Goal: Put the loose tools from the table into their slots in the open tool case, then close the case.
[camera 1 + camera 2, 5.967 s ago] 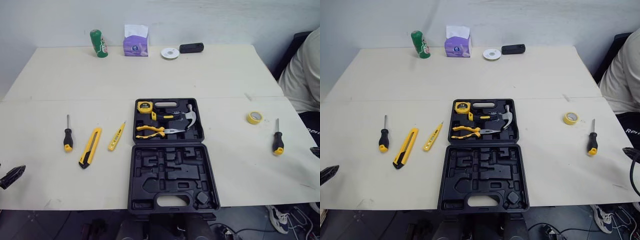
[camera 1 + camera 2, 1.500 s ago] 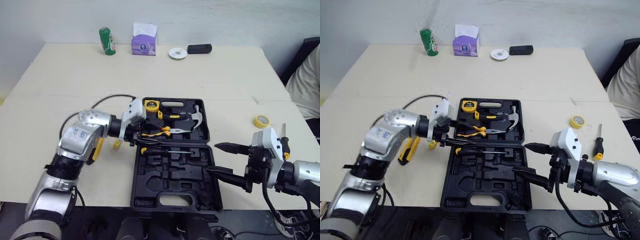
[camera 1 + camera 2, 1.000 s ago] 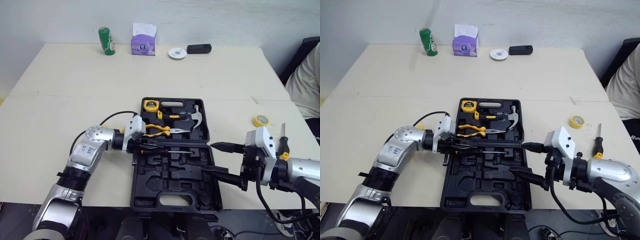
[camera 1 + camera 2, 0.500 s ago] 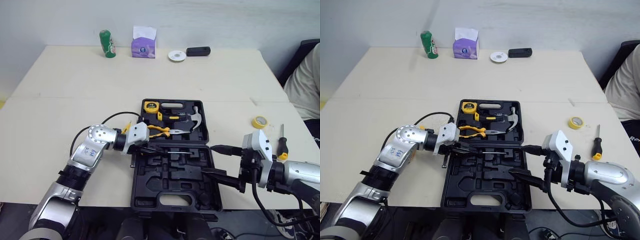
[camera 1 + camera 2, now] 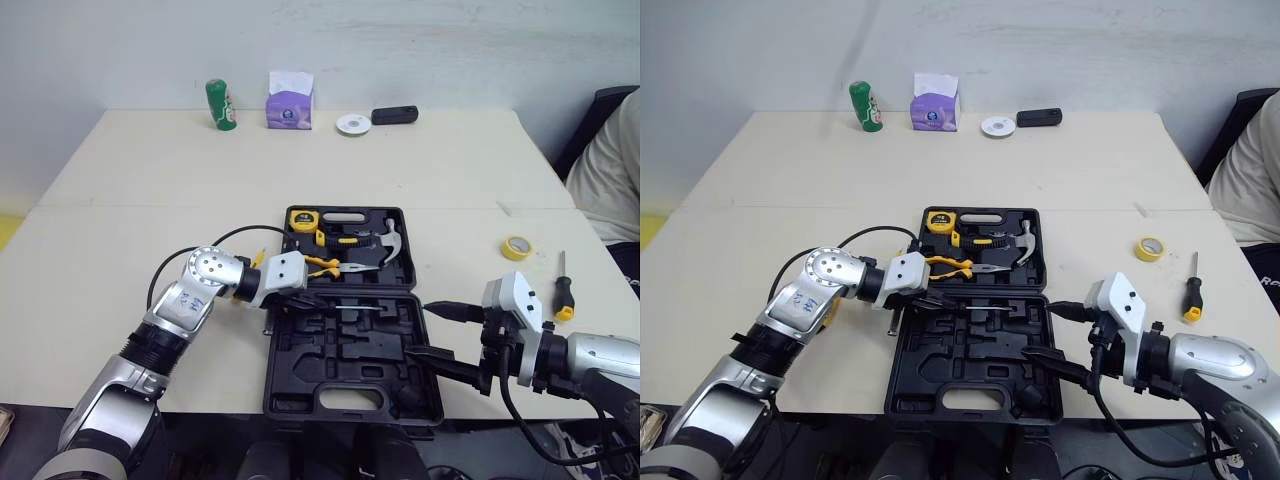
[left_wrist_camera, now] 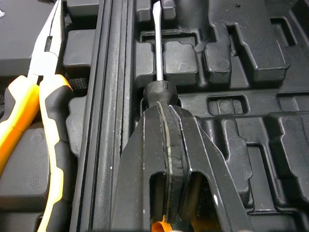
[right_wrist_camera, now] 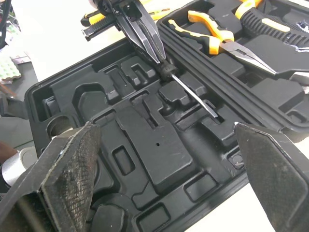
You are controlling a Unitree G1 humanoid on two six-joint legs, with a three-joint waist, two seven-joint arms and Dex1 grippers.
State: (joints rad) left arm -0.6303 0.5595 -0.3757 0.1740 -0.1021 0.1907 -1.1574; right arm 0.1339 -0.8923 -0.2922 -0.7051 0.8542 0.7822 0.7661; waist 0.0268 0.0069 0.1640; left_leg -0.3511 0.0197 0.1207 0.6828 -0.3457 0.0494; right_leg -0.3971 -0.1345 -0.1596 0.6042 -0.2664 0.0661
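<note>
Currently the left gripper (image 6: 164,108) has its black fingers pinched shut on the black-and-yellow handle of a slim flat-blade screwdriver (image 6: 157,48). The steel shaft lies in the near half of the open black moulded-plastic tool case (image 5: 270,385), just beside the hinge, tip in a slot, while the right gripper (image 5: 424,329) hovers at that half's right edge, jaws spread wide and empty. Judgement: the tool is light and rigid and its bare shaft is thin and probably slippery, so the fat handle is the place to hold; a second black-and-yellow screwdriver (image 5: 562,295) and a yellow tape roll (image 5: 514,247) lie loose on the pale table (image 5: 150,170), right of the case.
</note>
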